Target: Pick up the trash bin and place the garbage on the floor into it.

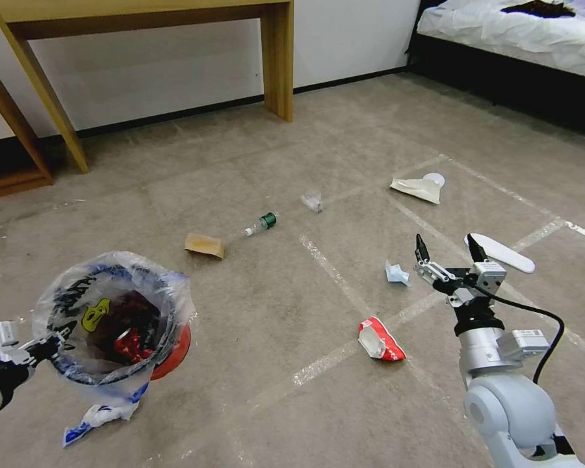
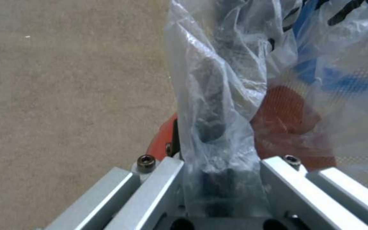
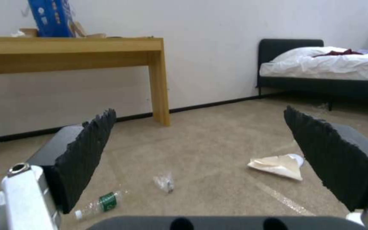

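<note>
— Bin first: where does the trash bin [image 1: 169, 354] sit?

— Low on the robot's left, tilted, its red body showing under a clear bag liner [image 1: 110, 312] printed blue, black and yellow. Red wrappers lie inside it. The left pincer [image 1: 49, 348] is clamped on the rim, plastic bunched around its dark fingers [image 2: 211, 105] in the left wrist view.

— And the right pincer [image 1: 450, 250]?

— Spread wide and holding nothing, raised above the floor [image 1: 273, 305] on the robot's right. Its ridged black pads [image 3: 86, 150] stand far apart in the right wrist view.

— What garbage is on the carpet?

— A red snack wrapper [image 1: 380, 340] lies near the right arm, beside a tape line. A pale blue-white scrap [image 1: 396, 273] sits just to the left of the right pincer. A long white piece [image 1: 500, 252] lies just behind that pincer. Farther off, a cream paper wrapper [image 1: 417, 188] rests touching a small white disc [image 1: 434, 179].

— Anything in the middle?

— A tan paper bag [image 1: 204, 245], a small clear bottle with a green label [image 1: 261, 223] on its side, and a crumpled clear bit of plastic [image 1: 312, 201], strung in a loose row.

— The room behind?

— A wooden counter [image 1: 276, 58] stands by the white wall, and a bed [image 1: 520, 32] with white covers fills the far right corner.
</note>
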Tool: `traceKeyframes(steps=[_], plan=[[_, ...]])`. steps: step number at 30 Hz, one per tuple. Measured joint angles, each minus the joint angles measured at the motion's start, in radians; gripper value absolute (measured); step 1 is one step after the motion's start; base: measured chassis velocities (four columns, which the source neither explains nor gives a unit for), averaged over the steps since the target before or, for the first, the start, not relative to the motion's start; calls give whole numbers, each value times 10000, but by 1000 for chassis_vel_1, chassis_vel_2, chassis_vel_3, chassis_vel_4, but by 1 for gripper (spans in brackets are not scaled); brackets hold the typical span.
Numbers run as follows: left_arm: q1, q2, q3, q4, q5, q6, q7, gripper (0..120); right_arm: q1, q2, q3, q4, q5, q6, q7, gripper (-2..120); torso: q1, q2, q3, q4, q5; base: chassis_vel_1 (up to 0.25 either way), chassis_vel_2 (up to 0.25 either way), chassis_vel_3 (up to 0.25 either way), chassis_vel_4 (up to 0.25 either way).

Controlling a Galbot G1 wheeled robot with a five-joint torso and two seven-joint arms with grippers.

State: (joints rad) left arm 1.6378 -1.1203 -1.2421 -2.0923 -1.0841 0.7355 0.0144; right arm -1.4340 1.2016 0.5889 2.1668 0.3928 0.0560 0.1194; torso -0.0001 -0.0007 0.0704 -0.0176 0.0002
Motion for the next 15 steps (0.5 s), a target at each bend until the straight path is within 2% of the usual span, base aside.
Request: traceKeyframes(steps=[15], plan=[[-15,37,-55,32,-47,0,0,1,165,-54,-43,-87,81,22,-76,100,1,1,0,0,1,-3,3,3,-3]])
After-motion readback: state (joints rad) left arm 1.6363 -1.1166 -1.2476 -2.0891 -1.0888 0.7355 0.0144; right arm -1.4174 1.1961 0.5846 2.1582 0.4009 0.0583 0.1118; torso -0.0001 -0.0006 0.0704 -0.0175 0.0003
